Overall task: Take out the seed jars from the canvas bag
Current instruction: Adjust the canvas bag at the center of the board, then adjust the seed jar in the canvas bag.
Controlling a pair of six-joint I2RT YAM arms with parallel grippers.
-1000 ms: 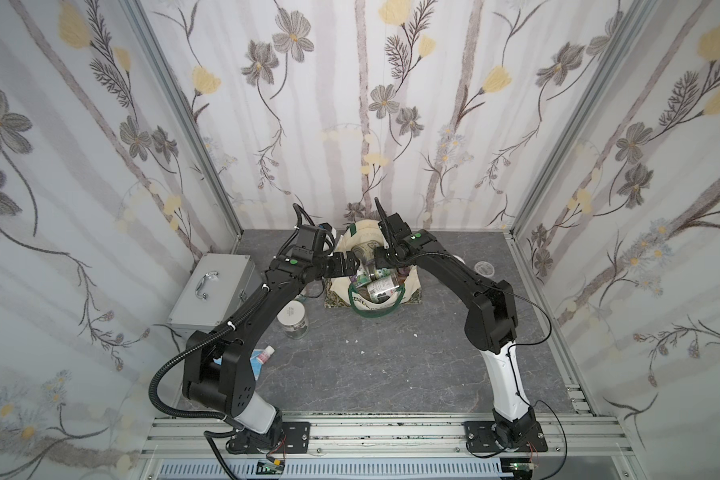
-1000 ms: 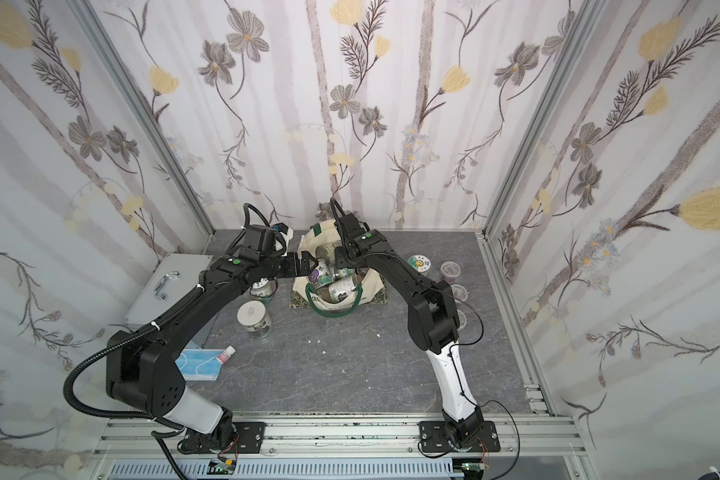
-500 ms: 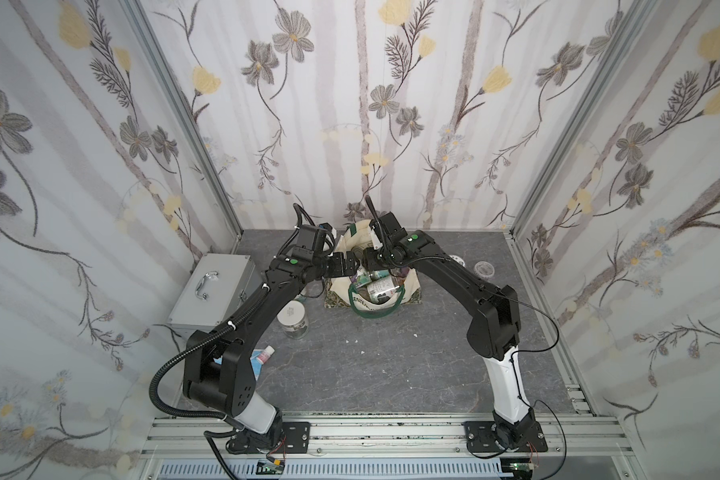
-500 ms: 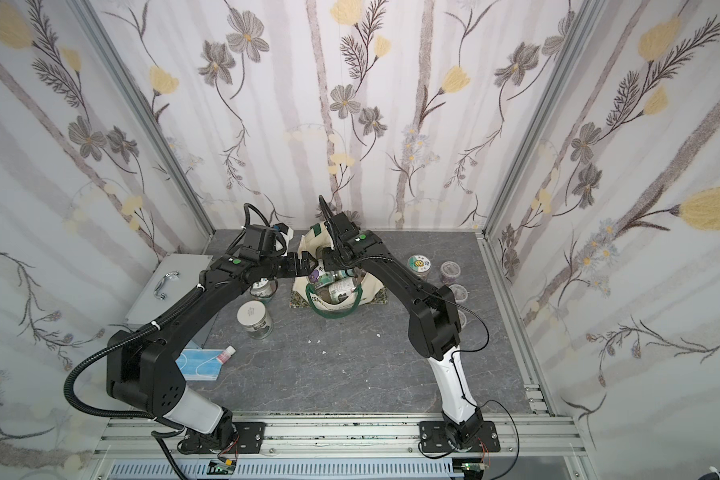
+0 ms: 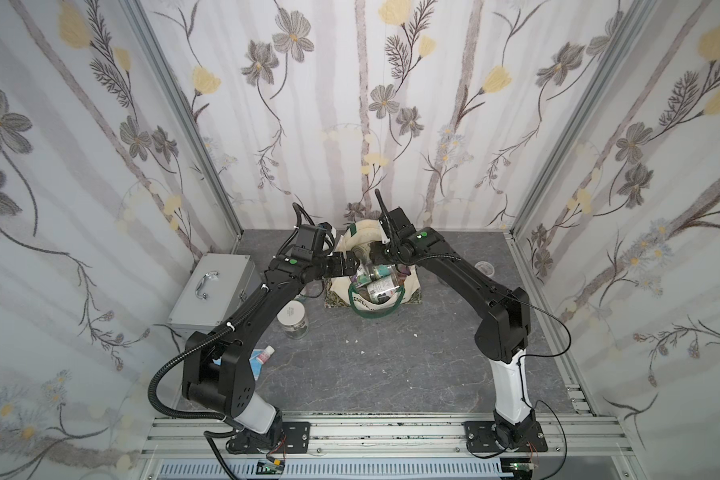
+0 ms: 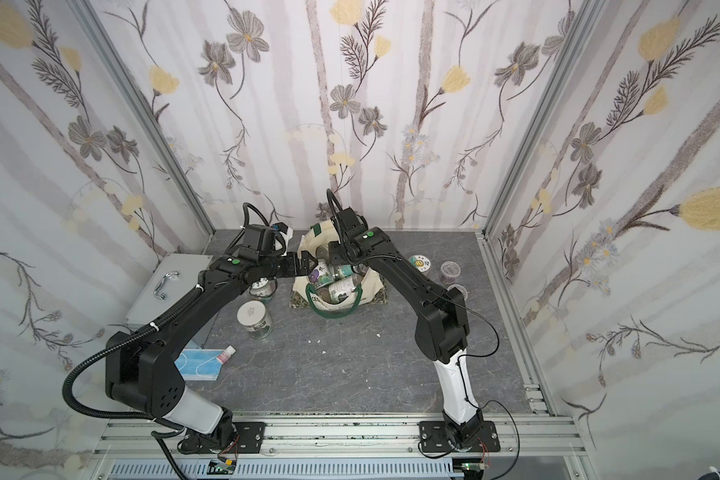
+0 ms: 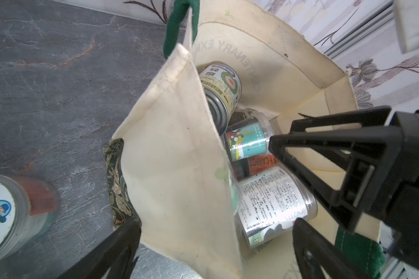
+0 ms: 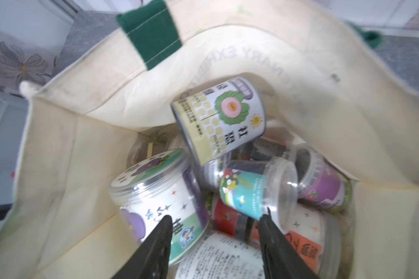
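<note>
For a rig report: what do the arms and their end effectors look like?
The left arm and right arm are black with a white lowest link and a green dot near the wrist. The left carries a ribbed black conduit with white ties; the right a thin black cable. The left end effector and right end effector each have two black, tapered, open-framed fingers.

My left claw (image 7: pixel 215 219): jaws spread wide, arm stretched forward. My right claw (image 8: pixel 217 215): jaws narrowly parted, angled downward, just ahead of my left claw.

"CARROT" on orange jar (image 7: pixel 259 164), "CENTENARY" on canvas bag (image 7: pixel 276 60)
</note>
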